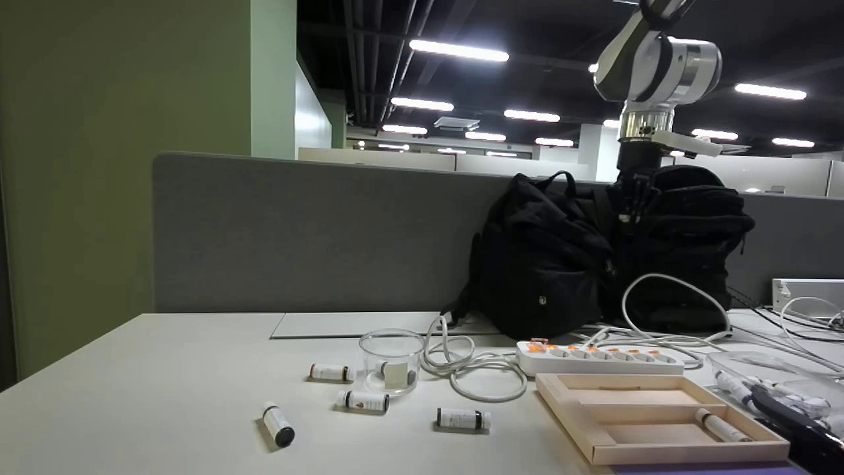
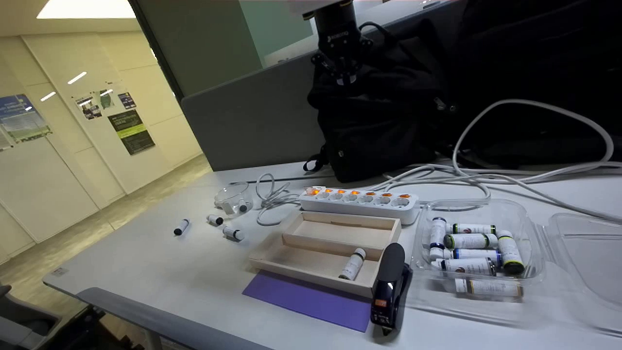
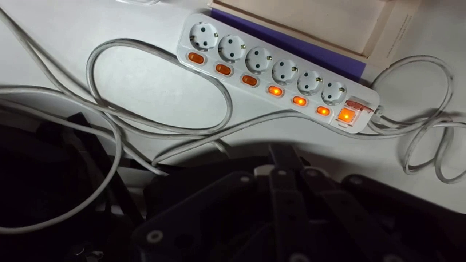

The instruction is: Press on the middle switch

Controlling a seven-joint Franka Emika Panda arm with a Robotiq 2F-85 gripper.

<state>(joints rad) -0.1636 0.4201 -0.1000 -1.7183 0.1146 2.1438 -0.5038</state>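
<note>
- The end effector [image 2: 346, 80] is hanging high in front of a bag [image 2: 379, 126], clenched, and is grasping nothing that shows.
- The strip [image 3: 267, 77] is resting on the worktop [image 2: 204, 272], well apart from the end effector: at about 6 o'clock from it in both exterior views, and at roughly 1 o'clock from the tray [image 2: 311, 277] in an exterior view.
- The middle switch [image 3: 275, 91] is sitting 4th from either end of the strip's row of 7, counting the larger main switch [image 3: 346, 115]; in the wrist view it is lying near 12 o'clock from the end effector.
- It is glowing orange, as are 2 small switches [image 3: 299, 101] toward its 4 o'clock and the main switch past them; 3 dark switches [image 3: 223, 69] are lining up toward its 10 o'clock.
- Nothing is touching the middle switch, so no press is happening.
- As for progress, the glow is suggesting a switch already on, but the pictures are not telling whether a press is behind it.
- If the press is pending, which the clenched shape is fitting, everything is remaining: lining up over the middle switch, coming down, pushing, lifting off.
- If the press is counting as done, only keeping clear of the row is remaining.
</note>
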